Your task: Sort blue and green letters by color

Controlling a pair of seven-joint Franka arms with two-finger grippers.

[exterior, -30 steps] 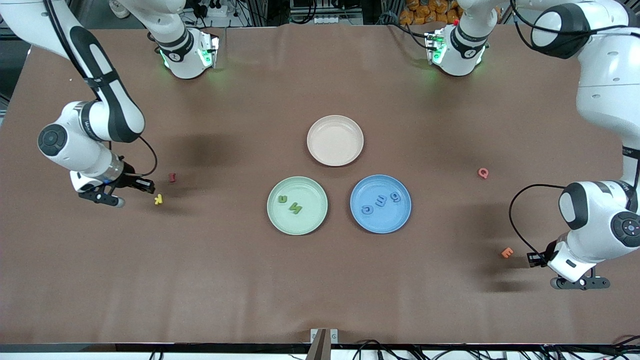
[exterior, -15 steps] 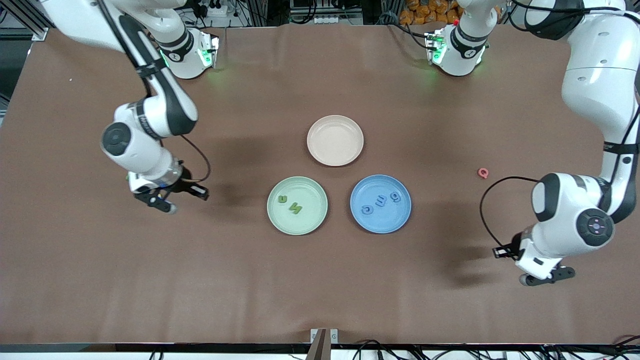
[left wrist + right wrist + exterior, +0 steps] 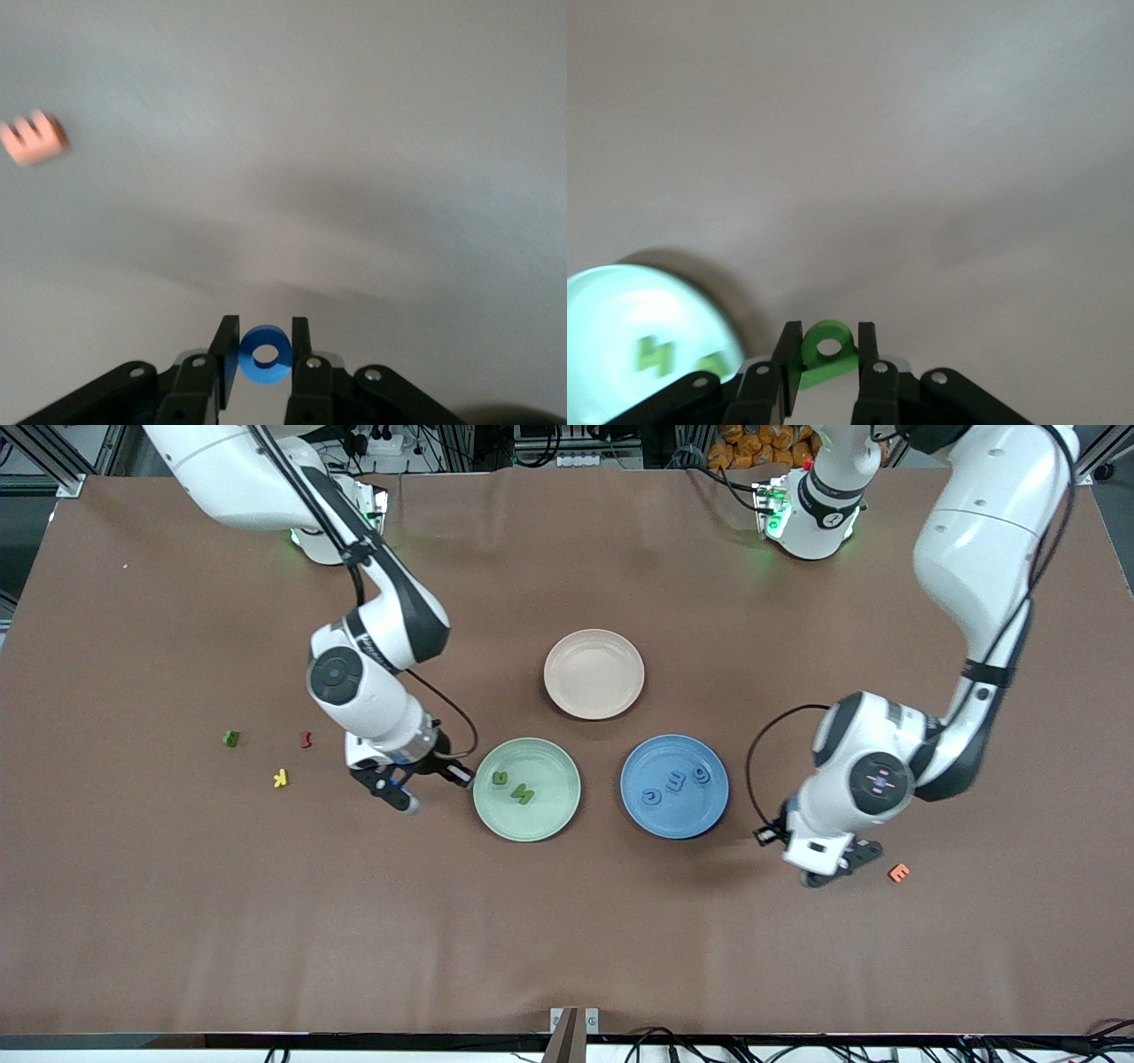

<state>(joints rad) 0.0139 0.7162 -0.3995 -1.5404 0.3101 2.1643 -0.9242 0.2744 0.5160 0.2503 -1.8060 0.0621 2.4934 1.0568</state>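
We see open brown table (image 3: 567,921) around both arms. Right gripper (image 3: 826,359), clamped on a green letter (image 3: 827,352), hangs just off the green plate (image 3: 567,815) rim at its 9 o'clock. Left gripper (image 3: 262,359), clamped on a blue ring letter (image 3: 265,355), hangs at 4 o'clock off the blue plate (image 3: 682,824), beside the orange E (image 3: 898,872). One green letter (image 3: 230,738) sits loose toward the right arm's end.

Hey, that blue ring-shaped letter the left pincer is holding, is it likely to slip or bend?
Probably stiff: the blue letter keeps its chunky ring shape between the left pincer fingers. Likely light, being tiny. It might twist, since only its narrow edges are pinched.
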